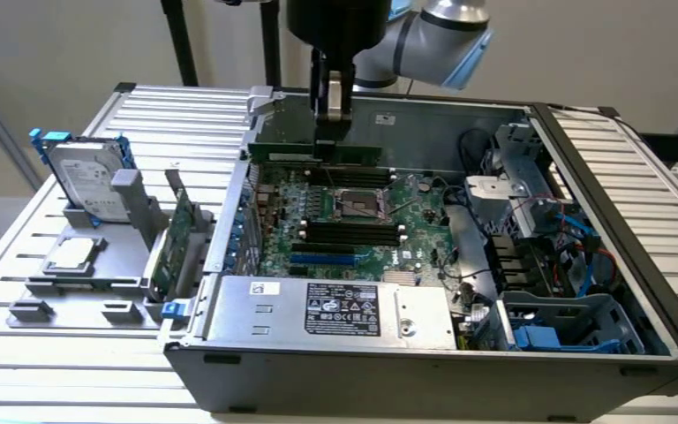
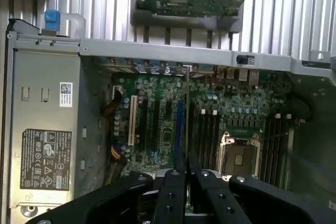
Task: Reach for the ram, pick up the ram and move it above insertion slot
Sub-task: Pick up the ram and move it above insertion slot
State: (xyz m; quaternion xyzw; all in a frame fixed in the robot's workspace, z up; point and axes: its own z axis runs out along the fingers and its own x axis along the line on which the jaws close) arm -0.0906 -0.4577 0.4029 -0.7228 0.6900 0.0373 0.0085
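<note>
One ram [image 1: 315,152], pinched edge-on between pressed fingers [image 2: 176,192], held above open computer case [image 1: 575,221]. Several black insertion slots [image 1: 349,232] on motherboard [image 2: 168,124]. One hard drive [image 1: 86,181] on bench [image 1: 33,265].

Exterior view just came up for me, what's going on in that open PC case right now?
The arm's gripper holds the ram, a thin green stick, edge-down over the far part of the motherboard inside the open computer case. The fingers are shut on the stick. It hangs above the board, not seated in the black insertion slots.
</note>
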